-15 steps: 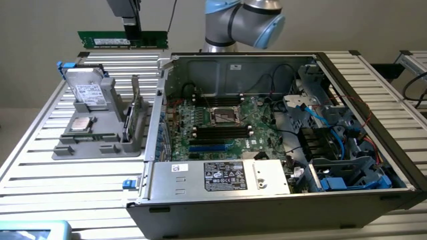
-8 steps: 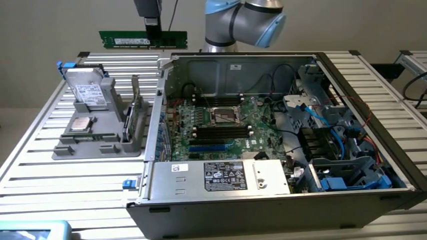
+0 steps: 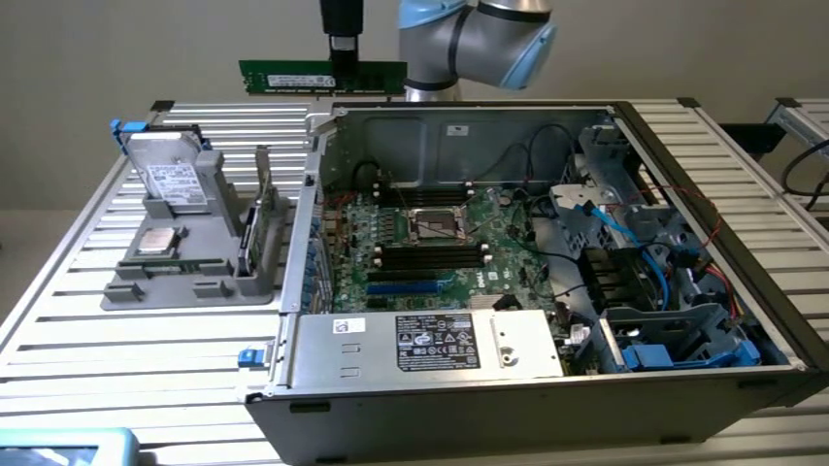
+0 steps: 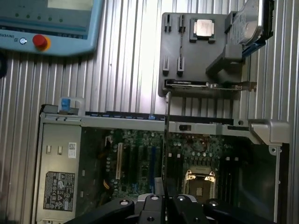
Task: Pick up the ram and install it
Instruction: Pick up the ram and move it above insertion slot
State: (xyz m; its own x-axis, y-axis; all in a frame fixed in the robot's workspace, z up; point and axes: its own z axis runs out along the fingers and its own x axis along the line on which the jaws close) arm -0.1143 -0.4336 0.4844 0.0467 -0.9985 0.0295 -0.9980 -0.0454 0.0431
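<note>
— Where is the ram?

— In the air. The gripper (image 3: 342,58) is clamped on the top edge of the ram (image 3: 285,77) near its middle. The green stick hangs level over the far wall of the open computer case (image 3: 725,320).

— Is the whole gripper visible?

— No. Its upper part and most of the arm (image 3: 480,39) are cut off by the frame edge. From the wrist camera the ram (image 4: 167,135) is edge-on, a thin dark line running out from between the fingers (image 4: 150,207), so its chips and label are hidden.

— Which slot is it over?

— I cannot tell. It crosses the motherboard (image 4: 135,158) beside the CPU socket (image 4: 200,181).

— What else is hard to read?

— A board (image 3: 266,218) stands on edge in the grey parts holder (image 3: 143,286), too thin to name. The holder also carries a hard drive (image 3: 169,175) and a processor chip (image 3: 158,243). A blue teach pendant (image 4: 46,23) with a red button (image 4: 40,42) is cropped.

— And the surface and room?

— A slatted aluminium table (image 3: 130,340), with the holder along its edge at the exterior view's left. Behind is a plain pale wall (image 3: 130,49), and a second slatted table (image 3: 797,112) is cut off at the exterior view's right.
</note>
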